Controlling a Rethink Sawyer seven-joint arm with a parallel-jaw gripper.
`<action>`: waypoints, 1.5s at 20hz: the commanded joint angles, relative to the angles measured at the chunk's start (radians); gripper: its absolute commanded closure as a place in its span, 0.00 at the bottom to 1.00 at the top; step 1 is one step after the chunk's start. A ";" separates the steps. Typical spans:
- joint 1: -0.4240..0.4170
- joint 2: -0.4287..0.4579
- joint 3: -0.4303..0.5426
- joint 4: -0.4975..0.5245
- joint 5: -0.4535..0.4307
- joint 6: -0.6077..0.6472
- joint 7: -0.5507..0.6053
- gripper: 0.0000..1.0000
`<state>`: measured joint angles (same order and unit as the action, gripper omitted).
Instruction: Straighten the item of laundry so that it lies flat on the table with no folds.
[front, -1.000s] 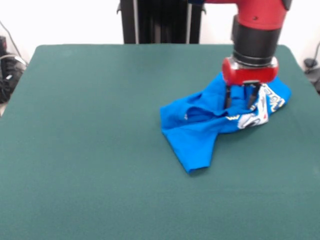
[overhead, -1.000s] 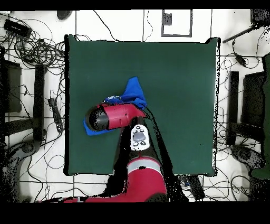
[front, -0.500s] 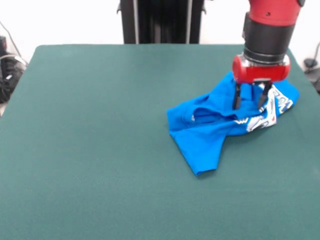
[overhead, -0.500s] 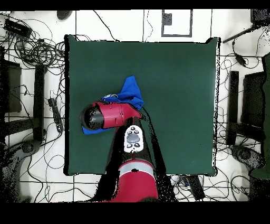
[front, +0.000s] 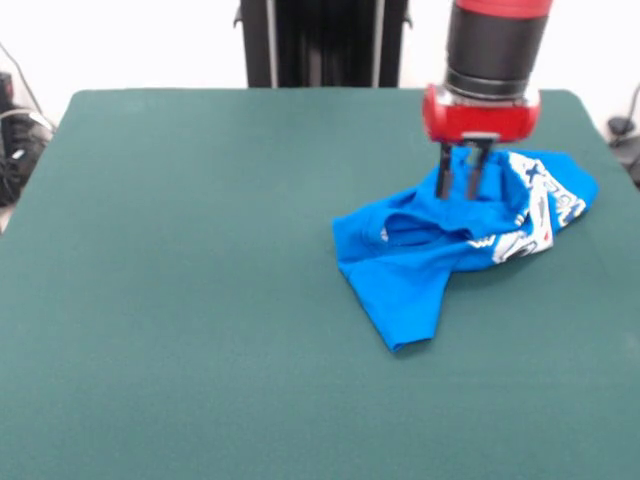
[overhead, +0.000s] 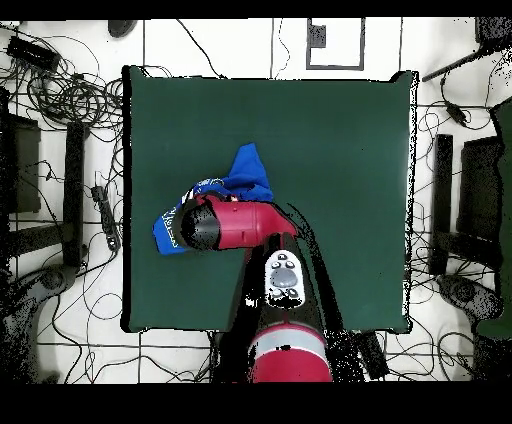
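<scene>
The T-shirt (front: 440, 240) lies crumpled on the desk (front: 200, 300), in the right half of the front view and toward the far edge. One flap extends toward the near edge; white print shows on the bunched right end. The tool (front: 460, 185) hangs vertically over the shirt's middle, tips at the fabric, fingers (front: 443, 180) a narrow gap apart. They hold no cloth.
</scene>
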<state>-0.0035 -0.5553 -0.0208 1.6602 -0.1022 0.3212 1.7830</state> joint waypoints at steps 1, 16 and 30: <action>0.006 -0.009 -0.025 0.121 0.006 -0.063 0.209 1.00; -0.075 -0.064 0.034 0.227 -0.021 -0.100 0.136 0.00; -0.207 -0.022 0.094 0.366 -0.107 -0.193 0.089 0.00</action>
<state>-0.1976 -0.6352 -0.0476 1.9005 -0.1570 0.2178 1.7830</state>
